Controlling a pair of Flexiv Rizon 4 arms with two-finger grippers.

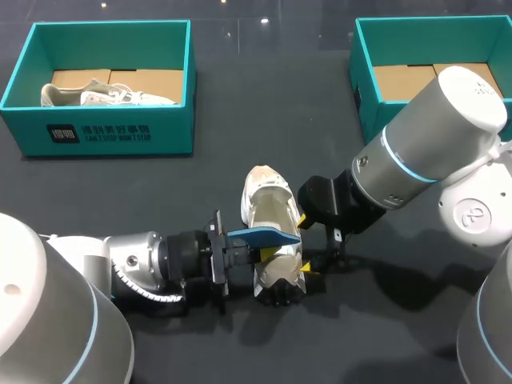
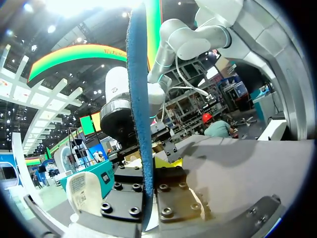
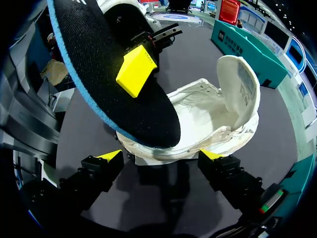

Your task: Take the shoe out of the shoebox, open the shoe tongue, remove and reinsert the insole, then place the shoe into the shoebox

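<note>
A white shoe (image 1: 268, 200) is seen lying on the dark table (image 1: 264, 344) at the centre of the head view, its toe pointed toward the top of the frame. A blue-edged insole (image 1: 268, 236) is pinched in the left gripper (image 1: 254, 248), which is brought in from the lower left, and is held out of the shoe, above its heel half and across it. In the left wrist view the insole (image 2: 138, 99) is shown edge-on, clamped between that gripper's two fingers. In the right wrist view its black face (image 3: 99, 64) is pressed by one yellow fingertip (image 3: 136, 69) of the left gripper.

The right gripper (image 1: 306, 246) is held at the shoe's right side with its fingers spread wide. In its own view the two yellow tips (image 3: 113, 154) are set close against the near side of the shoe (image 3: 208, 114). Whether they touch it cannot be told. The tongue (image 3: 242, 89) is stood upright and the inside is laid open.

A teal shoebox (image 1: 104, 132) with another shoe (image 1: 108, 94) in it is seen at the upper left. A second teal shoebox (image 1: 368, 80) is seen at the upper right.
</note>
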